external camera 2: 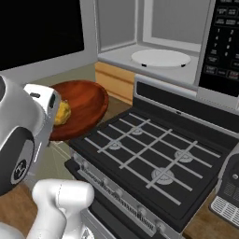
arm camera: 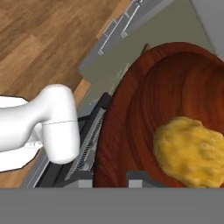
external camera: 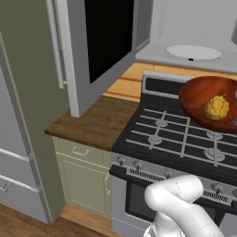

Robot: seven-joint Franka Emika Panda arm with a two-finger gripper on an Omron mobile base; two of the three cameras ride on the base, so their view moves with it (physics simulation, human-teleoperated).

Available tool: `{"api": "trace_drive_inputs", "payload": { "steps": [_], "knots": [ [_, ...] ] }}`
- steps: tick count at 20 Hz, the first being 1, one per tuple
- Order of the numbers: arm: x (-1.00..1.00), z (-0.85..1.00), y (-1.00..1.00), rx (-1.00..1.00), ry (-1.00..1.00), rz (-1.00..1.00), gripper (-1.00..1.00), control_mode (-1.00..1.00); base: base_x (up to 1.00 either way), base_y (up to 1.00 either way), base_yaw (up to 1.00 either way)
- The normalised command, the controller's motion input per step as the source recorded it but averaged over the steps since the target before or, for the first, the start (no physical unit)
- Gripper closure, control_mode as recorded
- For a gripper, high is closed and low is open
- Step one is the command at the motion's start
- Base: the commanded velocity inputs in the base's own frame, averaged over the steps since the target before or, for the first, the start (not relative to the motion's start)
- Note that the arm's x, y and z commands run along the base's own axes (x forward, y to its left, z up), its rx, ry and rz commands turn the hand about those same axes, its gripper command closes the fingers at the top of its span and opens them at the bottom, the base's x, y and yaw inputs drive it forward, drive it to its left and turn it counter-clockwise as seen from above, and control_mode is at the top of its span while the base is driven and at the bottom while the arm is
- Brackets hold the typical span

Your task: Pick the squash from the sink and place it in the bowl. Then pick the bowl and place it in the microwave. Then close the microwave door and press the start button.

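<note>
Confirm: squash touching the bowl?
Touching. The hand view shows the squash resting on the bowl's inner surface, no gap; the left base view agrees.

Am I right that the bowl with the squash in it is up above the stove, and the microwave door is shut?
Not quite. The microwave door is open, swung out to the left, as the left base view shows; the white turntable plate inside the microwave is in plain sight. The rest holds: the bowl with the squash in it is above the stove.
</note>
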Motion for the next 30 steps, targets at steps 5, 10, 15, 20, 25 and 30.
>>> {"api": "trace_drive_inputs", "payload": {
  "steps": [5,10,15,20,25,30],
  "knots": [
    [0.08,0.52,-0.01,0.00,-0.10,-0.03,1.00,-1.00,0.00,0.00,0.00],
    [0.38,0.21,-0.03,0.00,-0.20,0.00,1.00,-1.00,0.00,0.00,0.00],
    [0.61,0.09,-0.15,0.00,-0.19,0.00,1.00,-1.00,0.00,0.00,0.00],
    [0.77,0.10,-0.16,0.00,-0.04,-0.01,1.00,-1.00,0.00,0.00,0.00],
    [0.44,0.42,-0.13,0.01,0.15,-0.02,1.00,-1.00,0.00,0.00,0.00],
    [0.50,0.12,-0.18,0.00,0.05,0.00,1.00,-1.00,0.00,0.00,0.00]
  ]
}}
